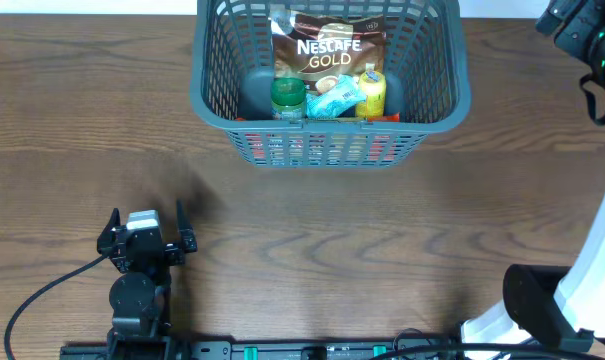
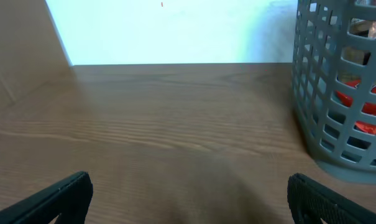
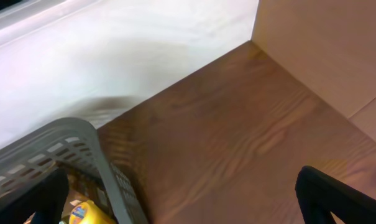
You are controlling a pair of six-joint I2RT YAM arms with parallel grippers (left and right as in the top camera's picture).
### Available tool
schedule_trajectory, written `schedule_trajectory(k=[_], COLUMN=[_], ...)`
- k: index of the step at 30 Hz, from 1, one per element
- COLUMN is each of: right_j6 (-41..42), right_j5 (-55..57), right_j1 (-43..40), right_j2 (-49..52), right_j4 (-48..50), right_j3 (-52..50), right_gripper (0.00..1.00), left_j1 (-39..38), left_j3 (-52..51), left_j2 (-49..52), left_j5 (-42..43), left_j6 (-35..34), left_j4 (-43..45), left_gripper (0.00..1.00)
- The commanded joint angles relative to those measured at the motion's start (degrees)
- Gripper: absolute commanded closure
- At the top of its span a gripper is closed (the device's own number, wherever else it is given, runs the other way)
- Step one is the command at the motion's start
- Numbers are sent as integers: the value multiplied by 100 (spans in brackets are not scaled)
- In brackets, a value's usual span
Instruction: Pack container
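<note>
Wood table [image 1: 332,230]; basket [image 1: 217,60], likely stiff, ahead-right of wide-open left gripper [image 1: 147,213], lower-left of wide-open right gripper [image 3: 188,199]; grip rim.

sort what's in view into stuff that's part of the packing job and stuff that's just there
Part of the job:
container
Nescafe Gold pouch, green-lidded jar, blue packet and yellow bottle, all inside it
left gripper and right gripper, both open and empty

Just there:
table
black cable
</note>
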Motion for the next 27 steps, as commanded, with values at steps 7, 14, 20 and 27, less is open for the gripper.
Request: schedule_trajectory(k=[7, 14, 20, 27], right_j6=[83, 66, 63, 514], right_j5=[63, 160, 151, 103], right_j1=[7, 238, 238, 238], right_j2=[-1493, -3016, -4439, -5895], right_j4=[-24, 37, 1086, 3150], right_j3=[-122, -1508, -3657, -6454], right_gripper=[1, 1, 1, 1], left_j1=[35, 35, 35, 35], left_j3=[-177, -177, -177, -177], left_j2=[-55, -55, -55, -55], left_j5=[52, 55, 55, 55], left_j6=[55, 55, 55, 55], left_j4=[-63, -63, -63, -63], left_gripper=[2, 2, 2, 1])
